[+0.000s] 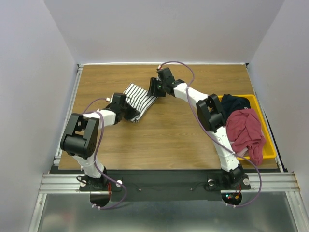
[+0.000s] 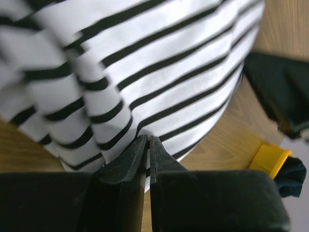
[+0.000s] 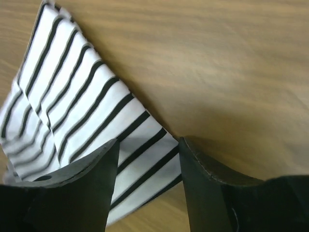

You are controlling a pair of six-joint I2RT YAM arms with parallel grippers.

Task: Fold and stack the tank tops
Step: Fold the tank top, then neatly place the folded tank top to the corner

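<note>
- The striped tank top (image 1: 139,99) lay on the bench (image 1: 169,140) at about 11 o'clock from its middle. It was soft white cloth with thin dark bands, folded into a narrow slanted oblong.
- The left pincer (image 1: 131,113) sat at the 7 o'clock end of that oblong, and the right pincer (image 1: 151,91) at the 1 o'clock end.
- In the left wrist view, the left pincer (image 2: 148,142) had its black fingers drawn almost together, with just a thin slit between them. The tips were right at the rounded edge of the striped tank top (image 2: 169,72). Whether they pinched any cloth could not be told.
- The cloth there rippled in loose folds, and the stripes bent over the creases.
- In the right wrist view, the right pincer (image 3: 147,142) stood with its jaws well apart, holding nothing. A flat pointed corner of the striped tank top (image 3: 82,111) lay between and beneath the curved matte fingers.
- A crease ran lengthwise through that layer, which lay smooth on the wood-grain bench (image 3: 217,58).
- Over at 3 o'clock stood the yellow tray (image 1: 269,151), shallow and rectangular, well apart from the striped top.
- The dark red tank top (image 1: 246,133) lay crumpled in a soft heap in the tray, spilling over its near edge.
- A dark cloth (image 1: 235,103) was bunched at the tray's 12 o'clock end, touching the red heap.
</note>
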